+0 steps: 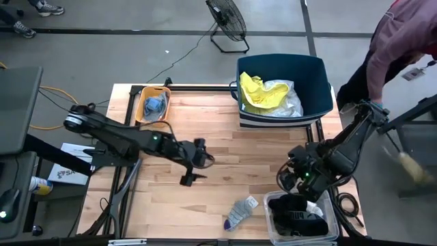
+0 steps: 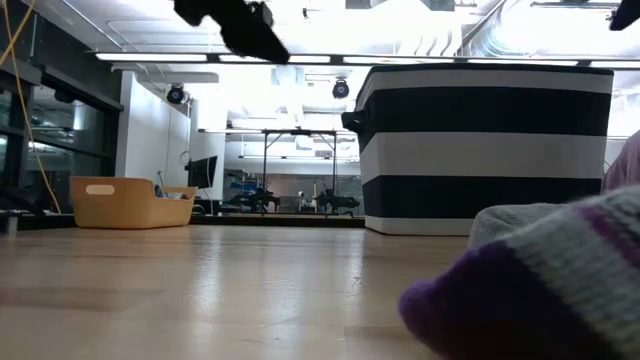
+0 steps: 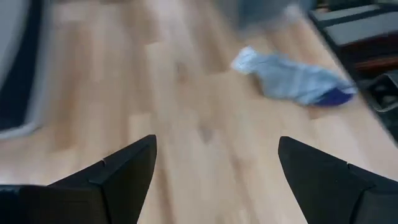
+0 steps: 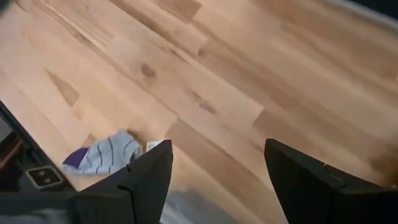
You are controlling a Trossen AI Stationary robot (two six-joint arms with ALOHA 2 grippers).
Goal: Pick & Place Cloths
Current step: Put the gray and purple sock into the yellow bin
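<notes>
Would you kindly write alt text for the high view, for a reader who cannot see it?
Seen from above, a grey sock with a purple toe lies on the wooden table, with the open left gripper and open right gripper empty above the table. The navy tub holds yellow and white cloths.

The middle of the wooden table [image 1: 225,147] lies bare, so a gripper could pass freely there. Toward the front edge a striped sock [image 1: 240,212] lies flat (low enough to clear). The navy tub [image 1: 281,72] blocks the far right corner, the orange tray [image 1: 153,104] the far left, and a clear bin [image 1: 300,217] the near right corner.
</notes>
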